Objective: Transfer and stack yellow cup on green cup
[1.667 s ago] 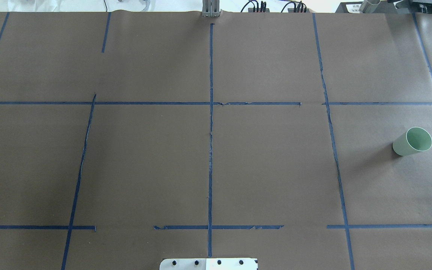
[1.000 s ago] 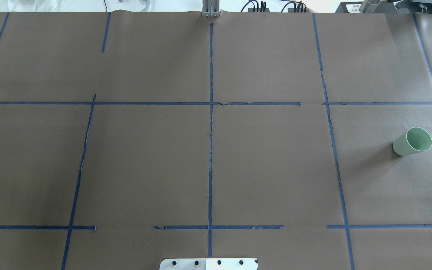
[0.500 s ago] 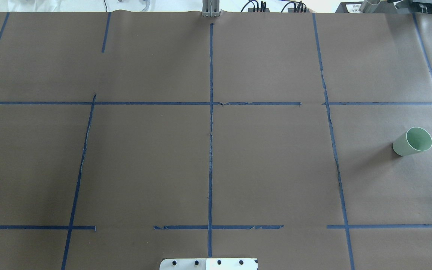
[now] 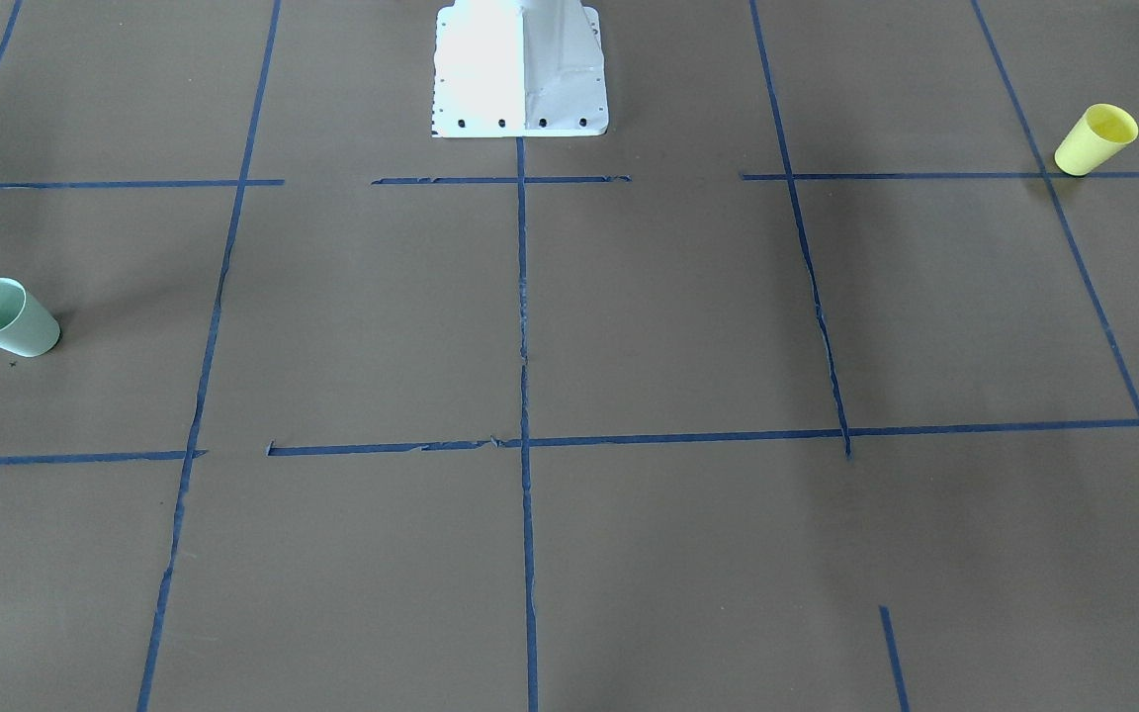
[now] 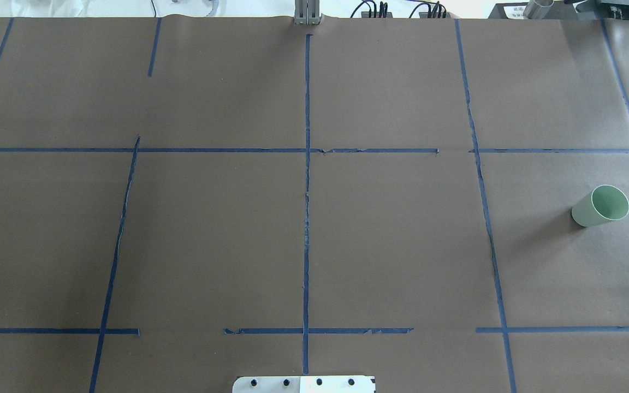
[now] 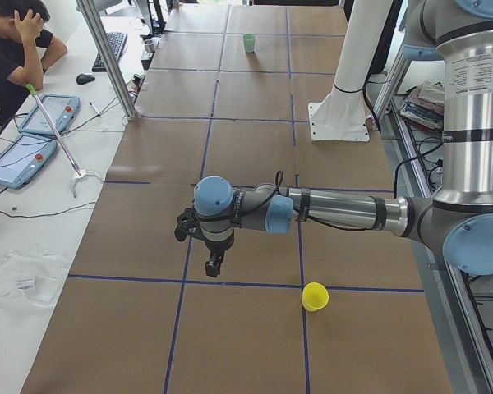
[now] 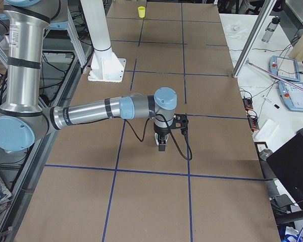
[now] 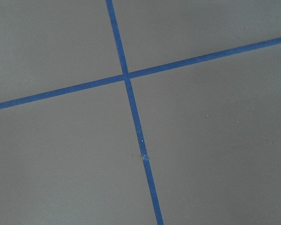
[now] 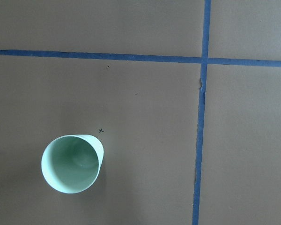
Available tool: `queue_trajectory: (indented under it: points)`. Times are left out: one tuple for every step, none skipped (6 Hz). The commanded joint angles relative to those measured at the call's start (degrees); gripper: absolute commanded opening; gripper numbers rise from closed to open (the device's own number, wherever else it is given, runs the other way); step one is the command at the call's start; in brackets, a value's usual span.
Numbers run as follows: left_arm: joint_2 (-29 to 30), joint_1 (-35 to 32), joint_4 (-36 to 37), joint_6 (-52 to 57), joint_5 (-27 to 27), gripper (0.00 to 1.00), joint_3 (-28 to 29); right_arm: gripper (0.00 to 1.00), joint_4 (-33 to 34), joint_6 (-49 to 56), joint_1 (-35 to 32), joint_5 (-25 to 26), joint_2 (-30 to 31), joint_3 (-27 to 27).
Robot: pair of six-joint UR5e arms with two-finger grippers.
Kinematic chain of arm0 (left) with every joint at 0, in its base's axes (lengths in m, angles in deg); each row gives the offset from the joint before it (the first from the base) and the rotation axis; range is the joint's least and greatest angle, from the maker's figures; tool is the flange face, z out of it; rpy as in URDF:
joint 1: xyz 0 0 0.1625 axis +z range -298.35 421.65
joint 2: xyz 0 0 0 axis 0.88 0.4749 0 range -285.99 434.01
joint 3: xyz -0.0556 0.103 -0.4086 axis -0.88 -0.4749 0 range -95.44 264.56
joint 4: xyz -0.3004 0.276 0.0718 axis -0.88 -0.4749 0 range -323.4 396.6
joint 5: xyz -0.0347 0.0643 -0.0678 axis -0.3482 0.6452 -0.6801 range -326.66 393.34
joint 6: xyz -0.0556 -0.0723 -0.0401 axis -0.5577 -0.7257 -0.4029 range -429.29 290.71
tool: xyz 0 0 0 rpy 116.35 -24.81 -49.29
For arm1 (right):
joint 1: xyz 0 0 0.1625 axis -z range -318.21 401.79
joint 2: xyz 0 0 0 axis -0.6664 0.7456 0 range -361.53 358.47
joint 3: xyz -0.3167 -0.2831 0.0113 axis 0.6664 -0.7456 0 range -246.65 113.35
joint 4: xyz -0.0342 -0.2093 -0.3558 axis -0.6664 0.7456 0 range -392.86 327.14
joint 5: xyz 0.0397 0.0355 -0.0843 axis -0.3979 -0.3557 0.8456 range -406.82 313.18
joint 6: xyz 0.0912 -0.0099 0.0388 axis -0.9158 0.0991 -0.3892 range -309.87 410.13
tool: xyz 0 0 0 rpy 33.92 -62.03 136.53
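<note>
The yellow cup (image 4: 1096, 138) stood upright, mouth up, at the robot's left end of the table (image 5: 402, 245), its base just beside a crossing of the blue tape lines (image 5: 307, 218) that divided the brown cover into squares. The green cup (image 5: 600, 206) stood upright at the opposite end, on the robot's right, well apart from the yellow one and inside a taped square, touching no line. Nothing was inside either cup.

The left arm reached out low over the table, and the left end effector (image 6: 214, 264) pointed down above the paper near a tape line. It was close to the yellow cup but clear of it, and whether its fingers were spread or pressed together could not be told from the side camera. The left wrist camera saw only bare paper and a tape crossing.

The right arm stretched out in the same way, and the right end effector (image 7: 161, 146) hung pointing down over the green cup's end of the table. Its finger state could not be told either. The right wrist camera looked straight into the green cup's open mouth, with a small pen cross beside the rim.

The white base plate (image 4: 520, 69) sat midway along the robot's edge of the table. An operator (image 6: 12, 49) sat at a side desk, hand on head.
</note>
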Motion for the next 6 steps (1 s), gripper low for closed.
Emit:
queue_trajectory:
  points:
    - [-0.1,4.0,0.0,-2.7,-1.2,1.00,0.0,1.00,0.0,0.2,0.0,-1.4,0.0,0.2]
    - [-0.1,6.5,0.9,-4.6,-1.3,1.00,0.6,1.00,-0.1,0.5,0.0,-1.6,0.0,0.3]
    - [-0.1,11.1,0.2,-14.1,-0.8,1.00,0.5,1.00,-0.1,0.5,0.0,-2.4,0.0,0.6]
    - [-0.2,12.8,0.2,-18.8,1.3,1.00,0.4,1.00,-0.1,0.6,0.1,-3.0,-0.1,0.6]
    - [-0.2,14.1,0.2,-28.4,2.3,1.00,0.0,1.00,-0.1,0.8,0.2,-3.1,-0.1,0.6]
    - [-0.1,17.7,0.2,-37.4,5.7,1.00,-2.2,1.00,-0.1,1.5,0.2,-3.1,-0.1,0.7]
